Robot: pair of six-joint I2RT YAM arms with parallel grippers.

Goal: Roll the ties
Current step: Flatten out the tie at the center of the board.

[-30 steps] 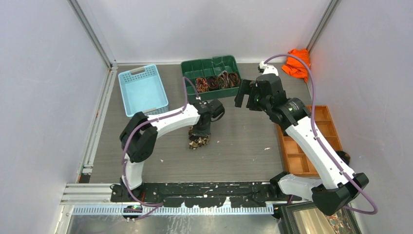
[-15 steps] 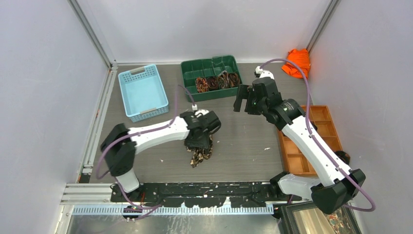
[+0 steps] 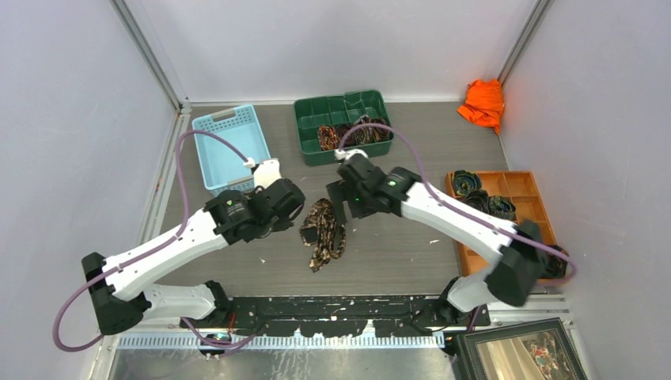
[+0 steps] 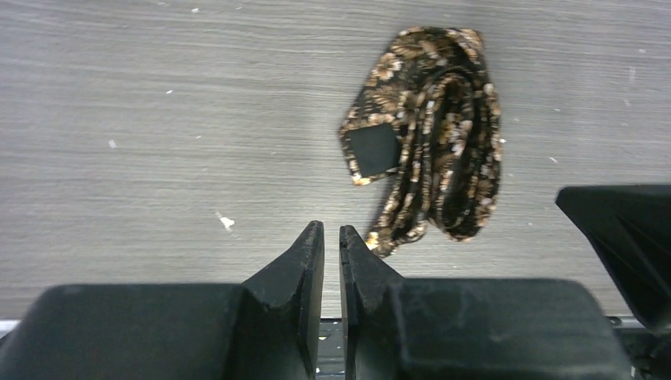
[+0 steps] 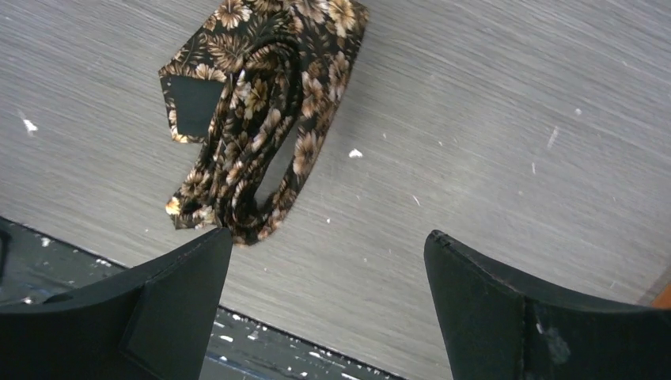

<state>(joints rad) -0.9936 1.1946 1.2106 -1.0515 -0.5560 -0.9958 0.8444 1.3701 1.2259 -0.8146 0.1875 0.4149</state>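
One brown floral tie (image 3: 323,231) lies loosely folded on the grey table. It also shows in the left wrist view (image 4: 431,134) and the right wrist view (image 5: 261,111). My left gripper (image 3: 293,207) is just left of the tie, shut and empty, its tips (image 4: 332,231) above bare table. My right gripper (image 3: 343,203) hovers just right of the tie's far end, open wide and empty (image 5: 328,247). Several more ties (image 3: 352,132) lie in the green bin (image 3: 308,111). Rolled coils (image 3: 477,188) sit in the orange tray (image 3: 522,184).
A light blue basket (image 3: 232,146) stands at the back left. A bright orange cloth (image 3: 483,101) lies in the back right corner. White walls close in the sides. A black rail (image 3: 332,309) runs along the near edge.
My left gripper has let go of the tie and drawn back to the left. The tie now lies flat on the table. My right arm swung from the green bin to beside the tie.
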